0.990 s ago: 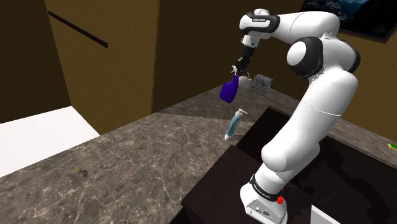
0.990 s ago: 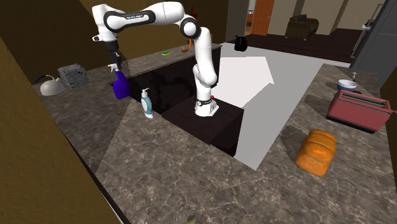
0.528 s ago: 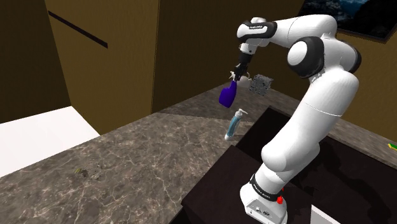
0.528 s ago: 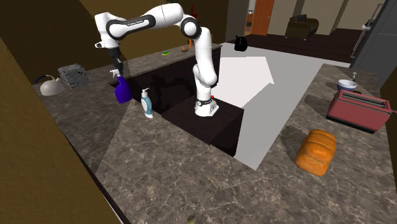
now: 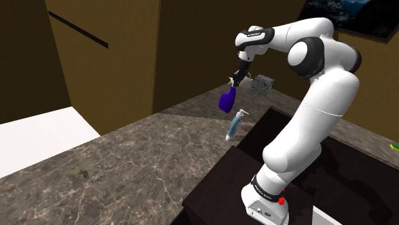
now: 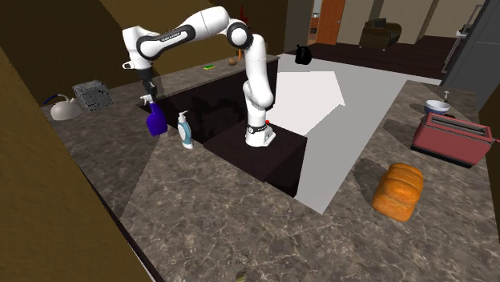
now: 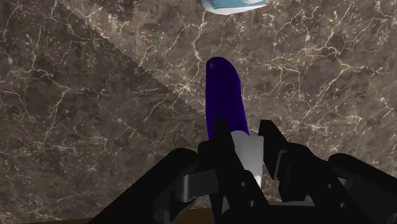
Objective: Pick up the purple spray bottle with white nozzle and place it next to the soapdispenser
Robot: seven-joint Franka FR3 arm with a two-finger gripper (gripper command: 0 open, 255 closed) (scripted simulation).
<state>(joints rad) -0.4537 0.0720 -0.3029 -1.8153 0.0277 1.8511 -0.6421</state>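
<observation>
The purple spray bottle [image 5: 227,100] [image 6: 155,122] [image 7: 225,101] hangs by its white nozzle [image 7: 248,153] from my gripper [image 5: 237,80] [image 6: 147,99] [image 7: 247,141], which is shut on the nozzle. The bottle is held above the dark marble counter [image 5: 147,160], a short way from the soap dispenser [image 5: 236,124] [image 6: 184,130], a light blue bottle with a white pump standing at the counter's edge. In the wrist view the soap dispenser [image 7: 234,4] shows just beyond the bottle's base.
A speckled grey block and a kettle [image 6: 58,106] stand behind the bottle near the wall. My dark stand [image 6: 240,120] sits beside the soap dispenser. A loaf of bread [image 6: 398,191] and a red toaster [image 6: 450,138] lie far off on the second exterior view's right.
My gripper has carried the purple bottle lower and closer to the soap dispenser. The grip on the nozzle is unchanged.
</observation>
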